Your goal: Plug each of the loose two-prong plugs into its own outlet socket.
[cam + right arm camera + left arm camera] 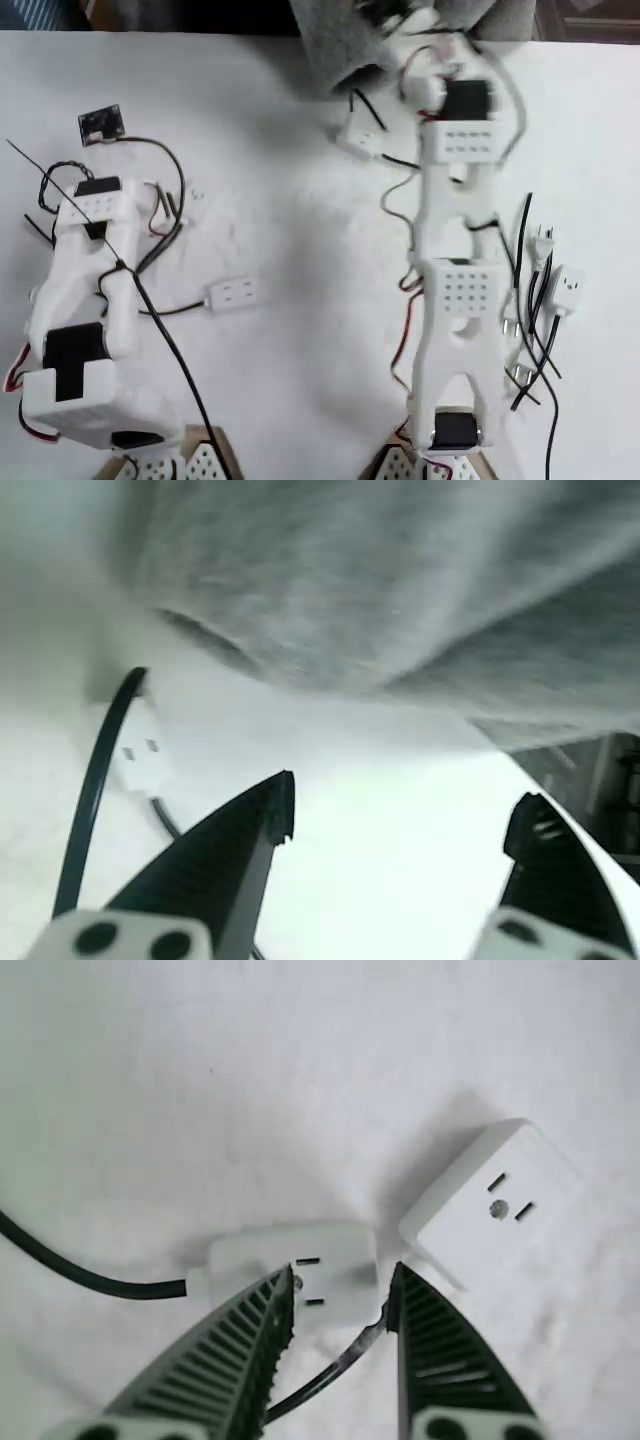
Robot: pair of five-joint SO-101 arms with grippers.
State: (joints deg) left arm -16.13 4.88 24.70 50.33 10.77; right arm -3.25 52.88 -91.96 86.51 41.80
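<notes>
Found the left gripper point(342, 1276) with jaws spread and clamped on nothing, poised over the slotted end of a corded socket block point(255, 1252); could not tell contact from hovering. Noted a cube socket point(495, 1200) just beside that block, both with empty slots facing up, and a black cord point(80, 1277) leaving the block's other end. Found the right gripper point(405, 802) likewise wide apart and empty, pointed at a fold of grey cloth point(400, 590), with a small socket point(138, 750) near it. Took the strip socket point(232, 292) in the middle of the desk point(300, 400) as landmark. Placed the left arm point(85, 260) just beside it on the robot's left and the right arm point(455, 290) well apart on the other side, stretched toward the desk's far edge. Placed the loose plugs point(540, 240) beyond the right arm, farthest from the strip socket, tangled in dark leads around a second cube socket point(568, 288). Judged the task barely begun: no plug seated in any visible slot, none in either gripper. Judged the step in hand as still the approach, with the left gripper set over sockets rather than over a plug. Reckoned the next move to call for bringing a gripper to one plug, gripping its body with the prongs left free, lining prongs with slots and pushing straight in, with the socket braced against sliding. Could not count the plugs with confidence among the overlapping leads, could not match the corded socket block to the strip socket, and could not make out anything behind the grey cloth.
</notes>
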